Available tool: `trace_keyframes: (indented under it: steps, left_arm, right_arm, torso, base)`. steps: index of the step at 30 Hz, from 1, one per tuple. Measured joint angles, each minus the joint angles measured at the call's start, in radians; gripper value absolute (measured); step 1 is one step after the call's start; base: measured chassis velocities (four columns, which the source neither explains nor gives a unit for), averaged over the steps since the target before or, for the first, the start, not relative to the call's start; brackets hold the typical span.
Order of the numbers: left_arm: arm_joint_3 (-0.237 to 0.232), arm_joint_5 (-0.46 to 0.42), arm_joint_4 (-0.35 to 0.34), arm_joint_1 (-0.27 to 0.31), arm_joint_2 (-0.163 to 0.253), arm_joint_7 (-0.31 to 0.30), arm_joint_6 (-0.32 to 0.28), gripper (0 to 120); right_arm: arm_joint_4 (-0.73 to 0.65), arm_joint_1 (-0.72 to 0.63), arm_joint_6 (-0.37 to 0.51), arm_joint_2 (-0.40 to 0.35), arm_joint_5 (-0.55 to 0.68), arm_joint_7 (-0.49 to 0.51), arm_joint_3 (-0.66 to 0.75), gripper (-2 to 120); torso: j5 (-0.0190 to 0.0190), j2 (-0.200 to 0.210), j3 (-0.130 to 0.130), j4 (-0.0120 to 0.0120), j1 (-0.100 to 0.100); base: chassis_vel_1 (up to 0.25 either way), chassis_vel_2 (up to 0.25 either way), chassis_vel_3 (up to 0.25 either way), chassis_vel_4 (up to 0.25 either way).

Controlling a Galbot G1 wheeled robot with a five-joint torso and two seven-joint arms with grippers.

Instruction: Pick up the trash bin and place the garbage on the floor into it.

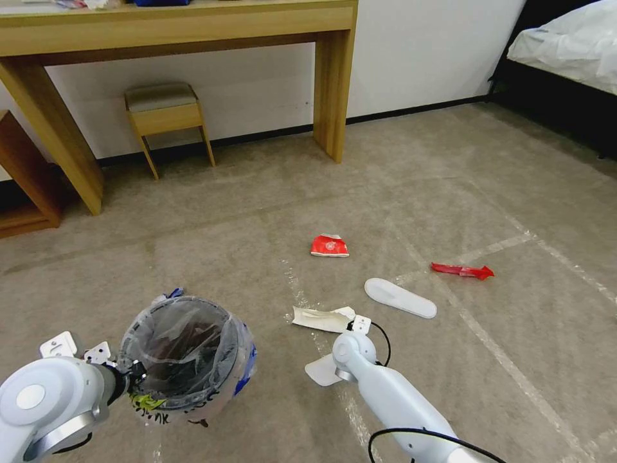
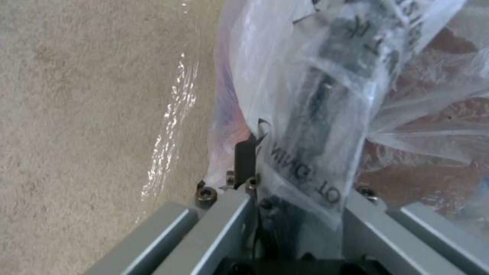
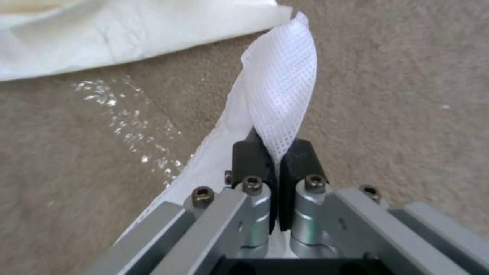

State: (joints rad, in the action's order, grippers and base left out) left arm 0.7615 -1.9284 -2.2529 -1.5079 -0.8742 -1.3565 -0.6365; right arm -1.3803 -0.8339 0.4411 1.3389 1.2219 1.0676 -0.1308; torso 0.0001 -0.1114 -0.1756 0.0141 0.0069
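Left hand clamped on trash bin rim, mouth up. Right hand pinches one slipper sole; second sole beyond, lying crosswise.

Bed cut by frame edge

Beige-brown short-pile carpet covers the room, crossed by worn whitish tape lines running from about 6 o'clock out toward 3 o'clock. At 11 to 12 o'clock a light wooden desk stands against a plain white wall edged with a dark skirting board, and a small wooden stool with a grey-green cushion sits beneath it, with a darker wooden shelf unit at 9 o'clock. At 2 o'clock the corner of a bed with white bedding on a black base reaches into the room, and the light is even and soft.
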Motion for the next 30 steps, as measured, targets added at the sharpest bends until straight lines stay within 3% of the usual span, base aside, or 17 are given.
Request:
trace_keyframes:
  steps: [8,10,11,13,17,19,27,30]
  left_arm:
    - [0.001,-0.007,0.000,0.003,0.004,-0.004,0.001,0]
    - [0.001,-0.012,0.003,0.010,0.004,-0.005,0.001,0]
    - [0.001,-0.012,0.003,0.010,0.004,-0.005,0.001,0]
    - [-0.002,-0.017,0.003,0.013,0.004,-0.004,0.001,0]
    - [-0.004,-0.018,0.005,0.015,0.004,-0.004,0.001,0]
    - [-0.008,-0.017,0.010,0.019,0.004,-0.005,0.001,0]
    - [-0.013,-0.017,0.017,0.027,0.004,-0.005,0.001,0]
    - [-0.016,-0.014,0.023,0.029,-0.002,-0.003,0.000,0]
  right_arm:
    - [-0.161,-0.023,0.000,-0.108,0.080,0.042,0.018,1]
    - [-0.252,-0.038,0.001,-0.194,0.105,0.039,0.045,1]
    - [-0.252,-0.038,0.001,-0.194,0.105,0.039,0.045,1]
    - [-0.360,-0.058,0.003,-0.293,0.128,0.030,0.094,1]
    - [-0.457,-0.074,0.008,-0.373,0.153,0.023,0.153,1]
    - [-0.550,-0.091,0.020,-0.455,0.175,0.010,0.232,1]
    - [-0.643,-0.099,0.030,-0.554,0.199,0.006,0.301,1]
    - [-0.706,-0.092,0.024,-0.641,0.209,-0.019,0.344,1]
  torso:
    - [0.0002,0.000,0.000,-0.0001,0.000]
    - [0.0002,0.000,0.000,0.0000,0.000]
    - [0.0002,0.000,0.000,0.0000,0.000]
    - [0.0001,0.000,0.000,0.0005,0.000]
    - [0.0000,0.000,0.000,0.0003,0.000]
    - [-0.0002,0.000,0.000,0.0001,0.000]
    - [-0.0001,0.000,0.000,0.0002,0.000]
    - [0.0003,0.000,0.000,0.0003,0.000]
  base:
    - [0.000,0.000,0.000,0.000]
    - [0.000,0.000,0.000,0.000]
    - [0.000,0.000,0.000,0.000]
    - [0.000,0.000,0.000,0.000]
    - [0.000,0.000,0.000,0.000]
    - [0.000,0.000,0.000,0.000]
    - [0.000,0.000,0.000,0.000]
    - [0.000,0.000,0.000,0.000]
